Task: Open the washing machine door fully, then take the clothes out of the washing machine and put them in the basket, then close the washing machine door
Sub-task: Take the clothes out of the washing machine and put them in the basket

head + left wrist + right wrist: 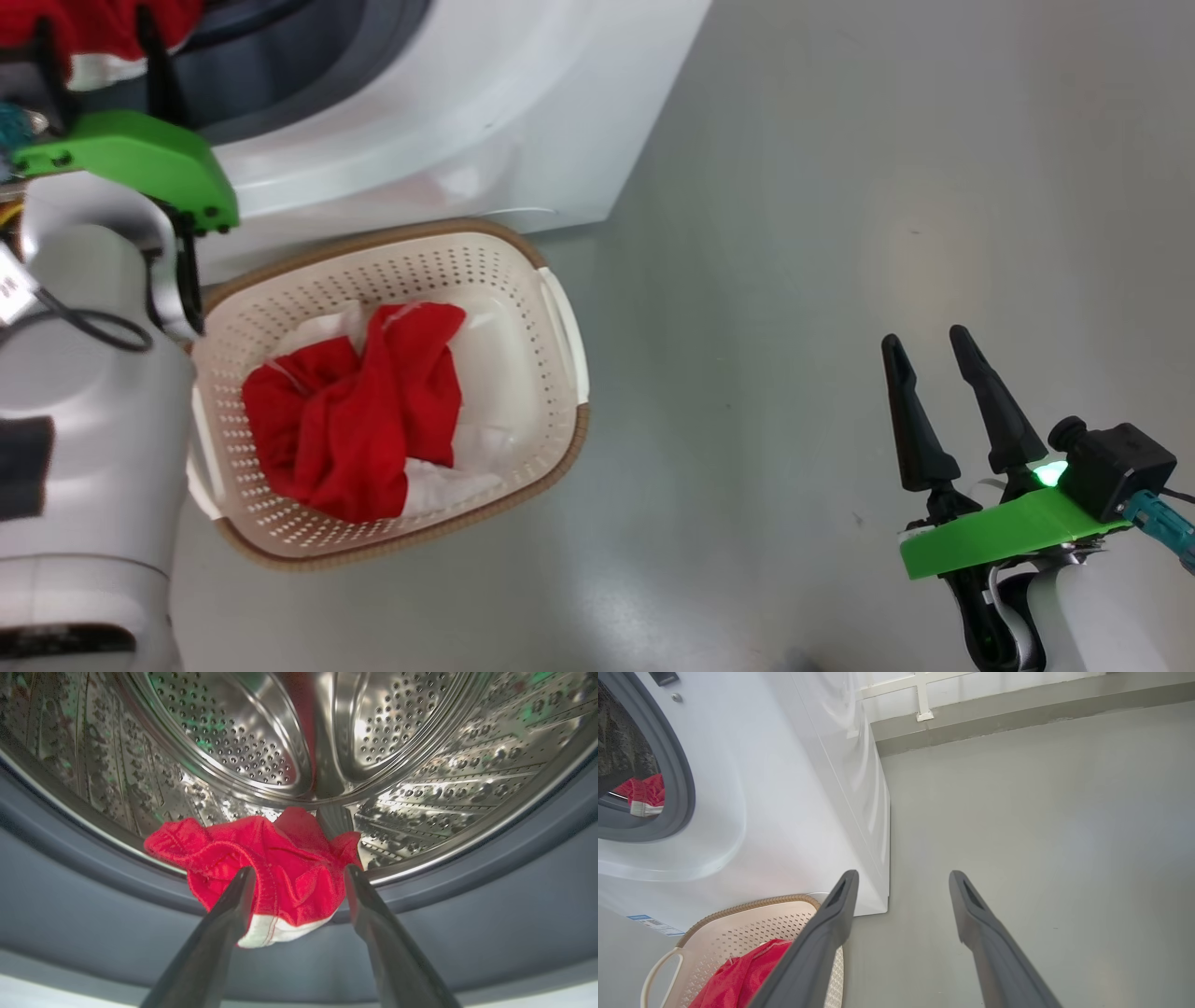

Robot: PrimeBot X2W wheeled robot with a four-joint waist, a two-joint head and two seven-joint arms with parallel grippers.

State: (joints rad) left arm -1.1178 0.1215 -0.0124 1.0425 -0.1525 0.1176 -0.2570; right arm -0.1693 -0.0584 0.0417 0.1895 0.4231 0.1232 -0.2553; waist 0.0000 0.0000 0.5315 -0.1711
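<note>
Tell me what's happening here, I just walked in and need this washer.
The robot is unloading it. Its open left pincer straddles a red garment at the drum lip of the washing machine, not yet gripping. Another red bundle lies in the basket on the floor. The right pincer hangs open and empty.

The left arm is stretched forward, and its pale forearm looks thick at the lower left of the head view. A green wrist plate sits just behind the left gripper. Its two dark fingers stand wide apart. The right gripper is held low at the right side, with its fingers pointing forward and also spread wide. At its wrist there are a second green plate and a small black camera.
</note>
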